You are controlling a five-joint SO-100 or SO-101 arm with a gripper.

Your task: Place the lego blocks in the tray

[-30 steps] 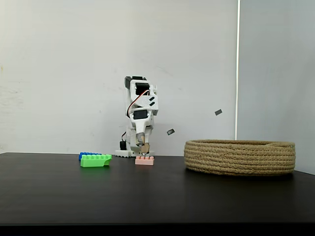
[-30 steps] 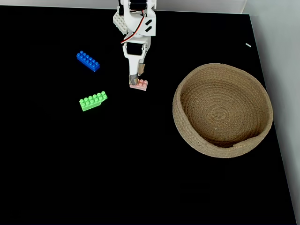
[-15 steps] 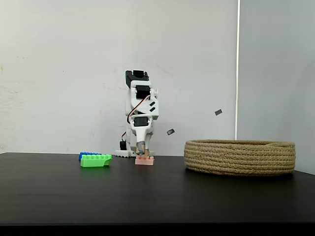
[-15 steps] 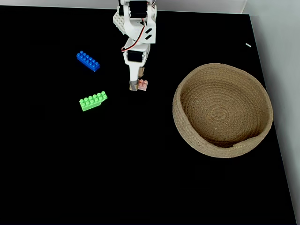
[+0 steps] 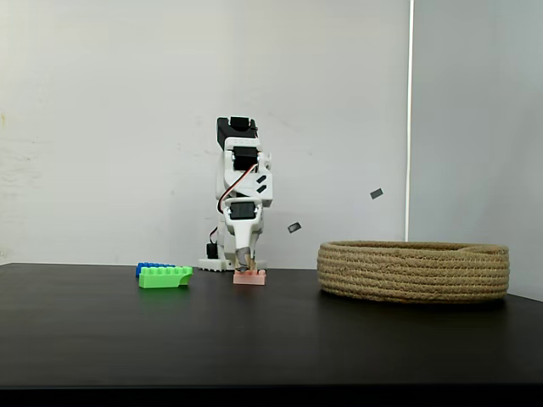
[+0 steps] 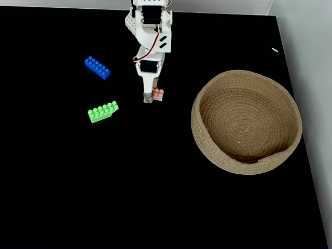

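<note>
The pale pink lego block lies on the black table in front of the arm's base. My gripper points straight down onto its left part, fingertips at table level, and covers that end in the view from above. How the jaws stand around the block is hidden. The green block and the blue block lie to the left, apart from the gripper. The tray, a round coiled-rope basket, stands to the right with nothing in it.
The arm's white base stands at the table's back edge against a white wall. The table's right edge runs close past the tray. Open black tabletop lies in front of the blocks and the tray.
The gripper has come down and forward over the pink block, now hiding its left part. The upper arm has risen a little. The blocks and the tray lie where they were.
</note>
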